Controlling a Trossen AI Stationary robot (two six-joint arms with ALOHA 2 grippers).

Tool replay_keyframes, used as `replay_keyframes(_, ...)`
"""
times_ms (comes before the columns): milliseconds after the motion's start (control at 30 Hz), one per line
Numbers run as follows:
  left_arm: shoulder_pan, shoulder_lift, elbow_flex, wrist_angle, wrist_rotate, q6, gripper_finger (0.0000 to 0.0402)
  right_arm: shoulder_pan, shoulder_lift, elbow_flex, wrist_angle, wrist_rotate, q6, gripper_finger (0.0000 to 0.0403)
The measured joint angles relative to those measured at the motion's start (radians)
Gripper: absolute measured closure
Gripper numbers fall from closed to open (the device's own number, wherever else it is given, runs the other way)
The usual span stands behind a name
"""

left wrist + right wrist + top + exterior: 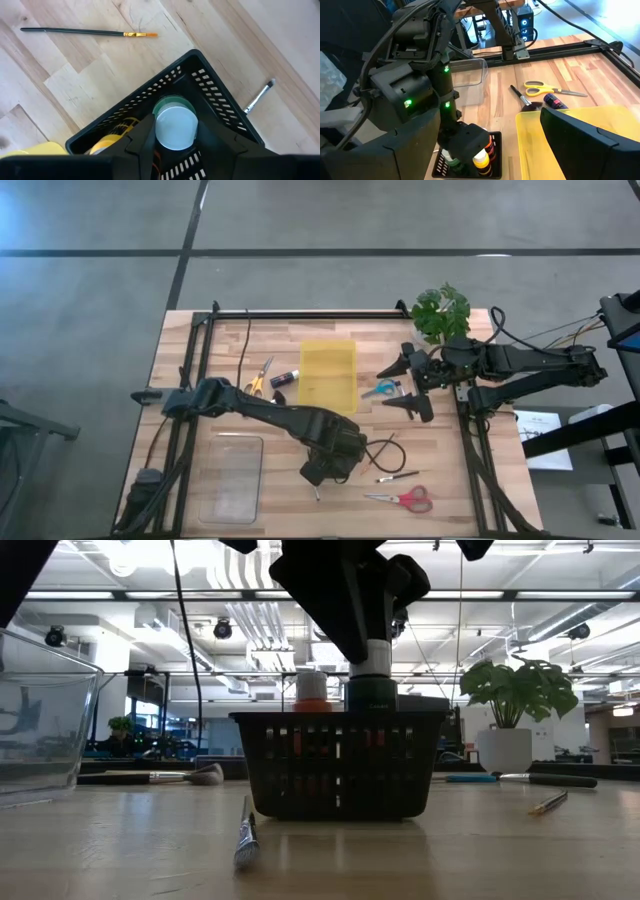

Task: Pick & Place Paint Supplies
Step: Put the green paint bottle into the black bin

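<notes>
I see two arms, both matte black with blocky, angular housings. The left arm [415,95] shows small green indicator lights on its housings and a black cable looping along its side. The right arm [520,363] carries dark cables trailing off its rear. The left gripper's fingers [142,145] are black, flat-faced wedges.

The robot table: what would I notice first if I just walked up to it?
Probably the left hand holding a little white-capped green paint bottle over the black basket near the table's front middle. Next, the bright yellow tray in the centre and the leafy plant at the back right corner, where the right hand waits open.
</notes>
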Motion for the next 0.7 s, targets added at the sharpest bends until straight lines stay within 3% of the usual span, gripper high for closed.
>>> replay_keyframes(700,0.004,0.0,0.0,0.005,0.0,0.008,0.0265,0.004,0.0,-0.001,0.004,-0.018,0.002,0.006)
